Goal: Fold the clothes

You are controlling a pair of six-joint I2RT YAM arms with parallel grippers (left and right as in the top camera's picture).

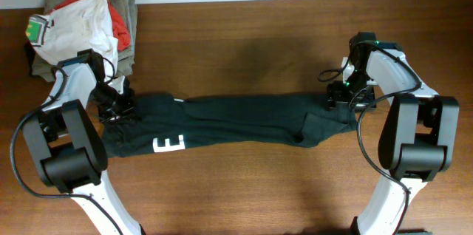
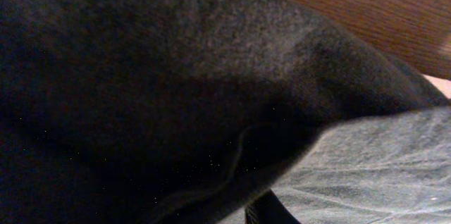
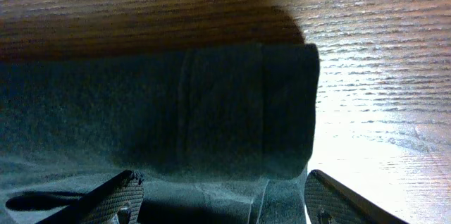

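The clothes [image 1: 236, 120], one long black shirt with a white "E" [image 1: 168, 145], lie stretched left to right across the table. My left gripper [image 1: 118, 106] sits on the shirt's left end. In the left wrist view dark fabric [image 2: 155, 90] bunches over the jaws, and only one finger [image 2: 269, 213] shows. The gripper is slightly open, not shut on the cloth. My right gripper [image 1: 338, 100] is at the shirt's right end. In the right wrist view its fingers [image 3: 120, 197] stand wide apart, open, with the hemmed shirt edge [image 3: 239, 111] lying flat between and ahead of them.
A pile of folded garments sits at the far left corner: white with a green tag [image 1: 77, 26], red [image 1: 120, 26] and olive-grey [image 1: 130, 9]. It lies just behind my left arm. Bare wooden table [image 1: 244, 50] surrounds the shirt.
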